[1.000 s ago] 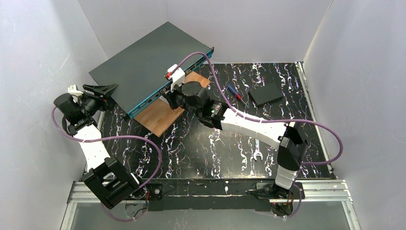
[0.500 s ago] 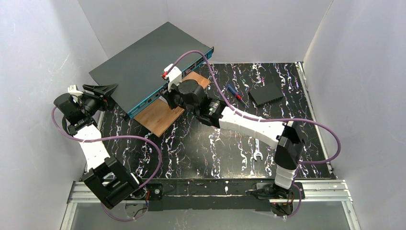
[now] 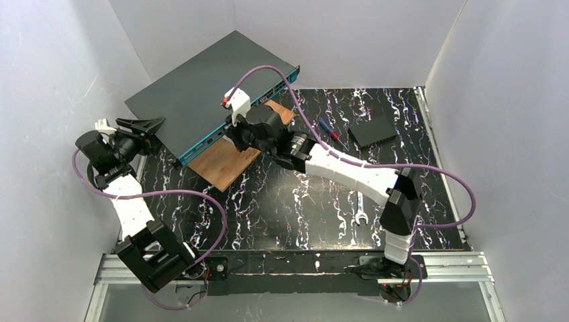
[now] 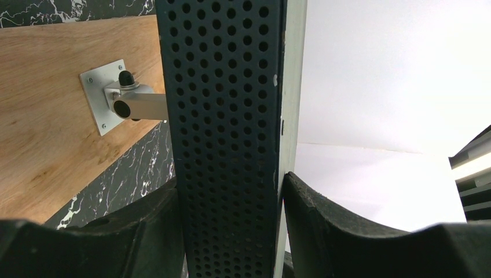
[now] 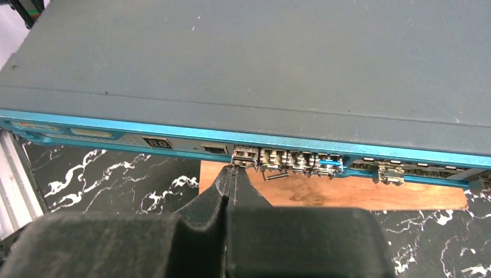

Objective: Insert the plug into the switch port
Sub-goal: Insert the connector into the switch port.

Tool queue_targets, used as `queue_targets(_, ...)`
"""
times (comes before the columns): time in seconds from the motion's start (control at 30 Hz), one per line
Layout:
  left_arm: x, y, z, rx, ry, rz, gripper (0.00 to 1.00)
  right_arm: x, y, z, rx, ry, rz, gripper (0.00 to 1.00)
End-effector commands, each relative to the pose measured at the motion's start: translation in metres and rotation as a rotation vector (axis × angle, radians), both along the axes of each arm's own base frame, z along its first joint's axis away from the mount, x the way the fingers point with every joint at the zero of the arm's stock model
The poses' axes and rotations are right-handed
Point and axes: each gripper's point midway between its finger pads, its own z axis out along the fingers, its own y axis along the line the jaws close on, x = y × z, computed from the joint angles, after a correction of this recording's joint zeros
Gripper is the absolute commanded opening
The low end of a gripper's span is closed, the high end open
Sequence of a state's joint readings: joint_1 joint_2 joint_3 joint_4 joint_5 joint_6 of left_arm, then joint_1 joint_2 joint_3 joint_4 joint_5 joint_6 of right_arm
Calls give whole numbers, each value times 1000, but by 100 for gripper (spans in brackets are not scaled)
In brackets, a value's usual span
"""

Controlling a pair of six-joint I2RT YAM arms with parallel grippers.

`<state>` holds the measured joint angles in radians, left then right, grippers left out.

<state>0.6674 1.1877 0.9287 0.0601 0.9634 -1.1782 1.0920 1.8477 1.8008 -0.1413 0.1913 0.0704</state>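
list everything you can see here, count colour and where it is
switch: one, dark grey with a teal front edge, far left corner
silver plugs: several, in the teal port row
wooden board: one, light brown, under the switch's front edge
metal bracket: one, silver, fixed to the board, reaching the switch
small box: one, black, far right of the table
screwdriver: one, blue and red handle, left of the small box
wrench: one, silver, beside the right arm
table: one, black with white veins
left gripper: one, black, clamped on the switch's perforated side
right gripper: one, black, shut, tips at the leftmost silver plug
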Motion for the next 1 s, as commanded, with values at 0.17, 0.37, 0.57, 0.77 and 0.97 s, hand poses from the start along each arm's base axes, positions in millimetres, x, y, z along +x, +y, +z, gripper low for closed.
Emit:
queue_targets(0.17, -11, -42, 6, 58, -62, -196, 0, -8, -21, 61, 266, -153, 3, 1)
queue_targets(0.37, -11, -42, 6, 61, -63, -196, 0, -7, -26, 63, 309, -196, -7, 1)
queue_targets(0.57, -11, -41, 5, 58, -60, -196, 0, -3, -20, 62, 319, -207, -9, 1)
queue_targets(0.77, -11, -42, 5, 57, -59, -198, 0, 0, -16, 56, 309, -203, -15, 1)
queue_targets(0.97, -11, -41, 5, 56, -59, -197, 0, 2, -15, 48, 288, -193, -26, 1)
